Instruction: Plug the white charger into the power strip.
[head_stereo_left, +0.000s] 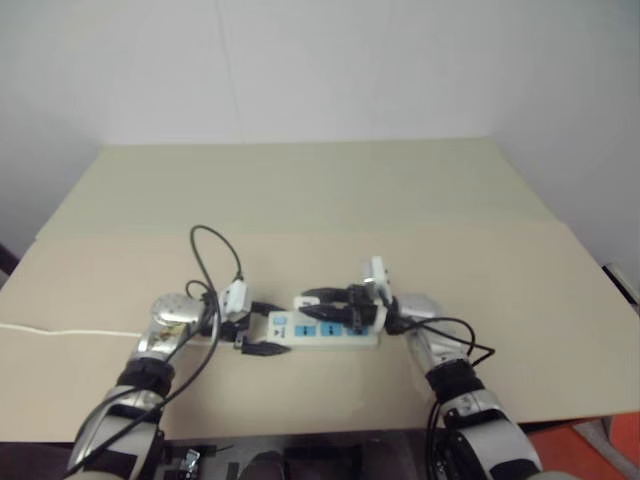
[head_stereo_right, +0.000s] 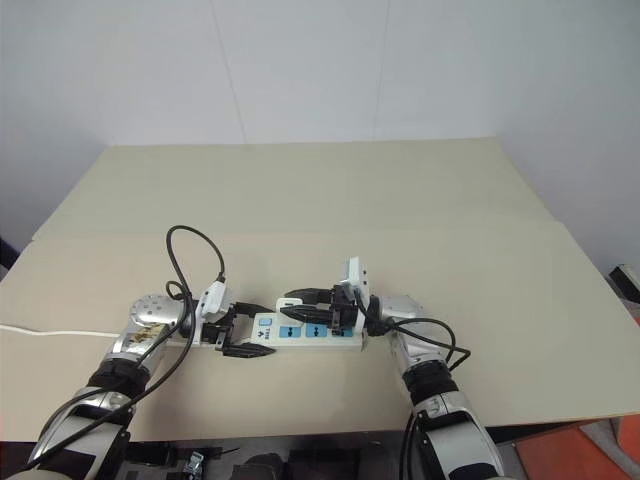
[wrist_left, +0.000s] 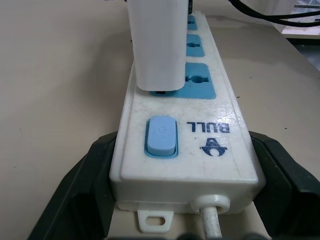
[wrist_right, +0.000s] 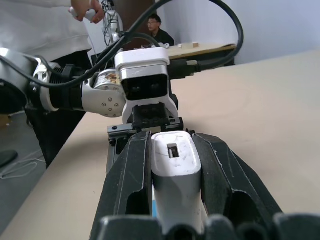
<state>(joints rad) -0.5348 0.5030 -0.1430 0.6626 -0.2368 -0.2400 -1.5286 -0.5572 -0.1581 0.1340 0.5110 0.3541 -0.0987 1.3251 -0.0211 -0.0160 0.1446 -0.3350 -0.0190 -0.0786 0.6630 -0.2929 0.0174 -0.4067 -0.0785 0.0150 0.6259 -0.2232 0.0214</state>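
Observation:
The power strip (head_stereo_left: 330, 331) lies flat on the tan table, a white bar with blue sockets and a blue switch (wrist_left: 161, 135) at its left end. My left gripper (head_stereo_left: 267, 328) is shut on that switch end, one black finger (wrist_left: 80, 190) on each long side. My right gripper (head_stereo_left: 322, 303) is shut on the white charger (wrist_right: 175, 172) and holds it upright over the strip. In the left wrist view the charger (wrist_left: 157, 45) stands with its lower end just above the strip's top. It sits by the socket nearest the switch (wrist_left: 199, 81), offset toward one edge.
The strip's white cable (head_stereo_left: 70, 332) runs off the table's left edge. Black cables loop over both wrists. The right wrist view shows people standing and sitting beyond the table. Bare tabletop (head_stereo_left: 320, 200) stretches to the far wall.

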